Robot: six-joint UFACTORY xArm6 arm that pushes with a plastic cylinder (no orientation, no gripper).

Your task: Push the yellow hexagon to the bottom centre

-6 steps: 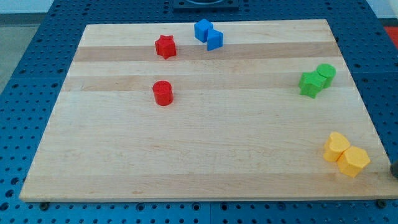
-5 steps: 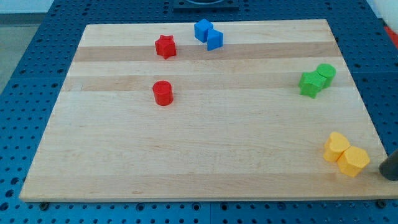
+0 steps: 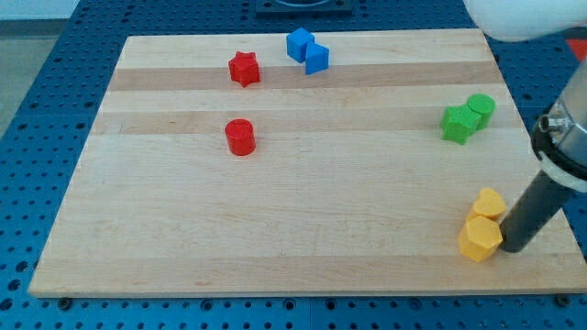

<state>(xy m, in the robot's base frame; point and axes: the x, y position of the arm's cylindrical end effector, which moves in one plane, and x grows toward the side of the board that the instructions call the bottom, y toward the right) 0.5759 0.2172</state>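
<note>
My tip (image 3: 514, 249) rests on the wooden board (image 3: 303, 229) near its bottom right corner, pressed against the right side of the yellow hexagon (image 3: 481, 238). There are no jaws here to be released or clenched: the arm ends in a plain dark rod (image 3: 535, 209) that rises from the tip toward the view's upper right, into a metal collar at the frame's edge.

The yellow hexagon sits close to the board's bottom edge, far to the right of centre. A second yellow block (image 3: 490, 203), its shape unclear, touches it just above.

Further up the right side, well apart from the yellow pair, a green cylinder (image 3: 480, 109) stands against a green star-like block (image 3: 457, 124).

Across the board, a red cylinder (image 3: 239, 137) stands alone left of centre, with a red star (image 3: 244, 69) above it near the top edge. Two blue blocks (image 3: 307, 50), touching each other, sit at the top centre.

The board lies on a blue perforated table (image 3: 37, 101).
</note>
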